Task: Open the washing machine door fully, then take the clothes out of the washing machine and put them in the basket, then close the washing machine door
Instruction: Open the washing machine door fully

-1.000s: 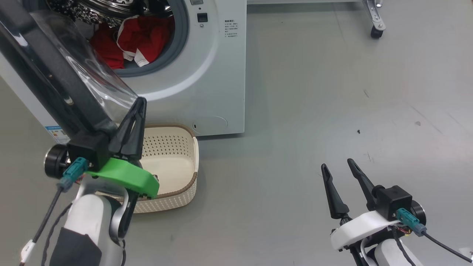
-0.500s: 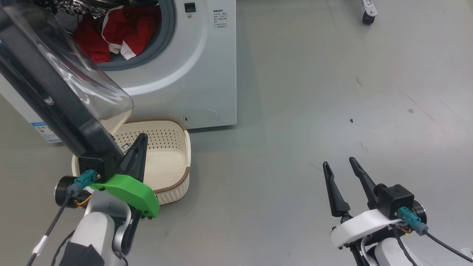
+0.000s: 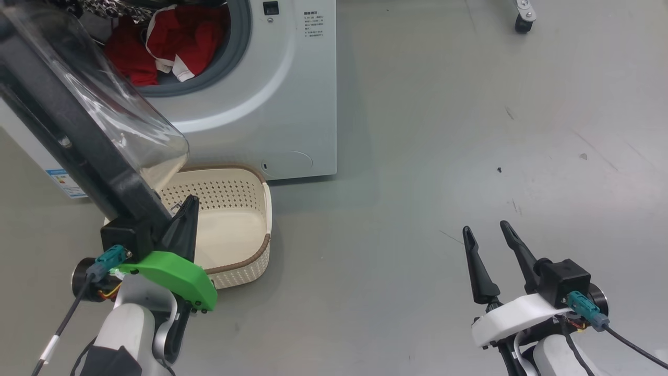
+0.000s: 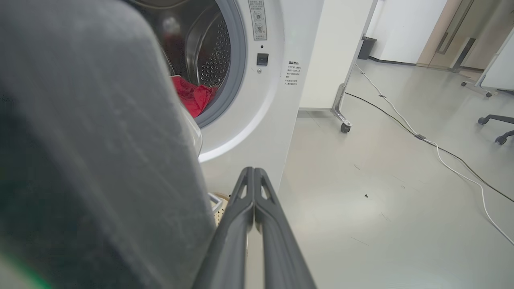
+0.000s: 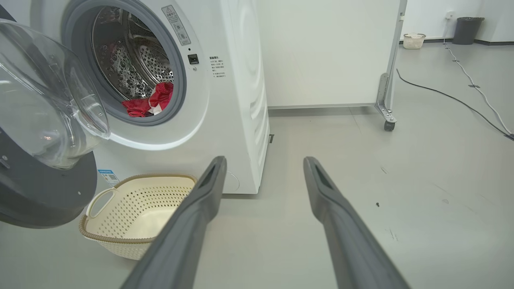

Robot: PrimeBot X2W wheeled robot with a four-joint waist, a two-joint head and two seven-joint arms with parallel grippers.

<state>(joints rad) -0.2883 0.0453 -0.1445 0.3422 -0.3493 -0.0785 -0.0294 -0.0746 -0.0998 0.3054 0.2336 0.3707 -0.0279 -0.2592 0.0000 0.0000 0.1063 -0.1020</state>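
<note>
Beside the glossy black-rimmed door [image 3: 78, 151], left jaws pressed together; right jaws wide; perforated basket [image 3: 250, 263] below.

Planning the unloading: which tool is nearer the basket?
Left: the left tool hangs at the basket's near-left corner; the right tool sits well off to its right.

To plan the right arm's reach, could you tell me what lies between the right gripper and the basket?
Bare grey floor, as the head view shows: nothing stands between the right gripper and the basket.
</note>
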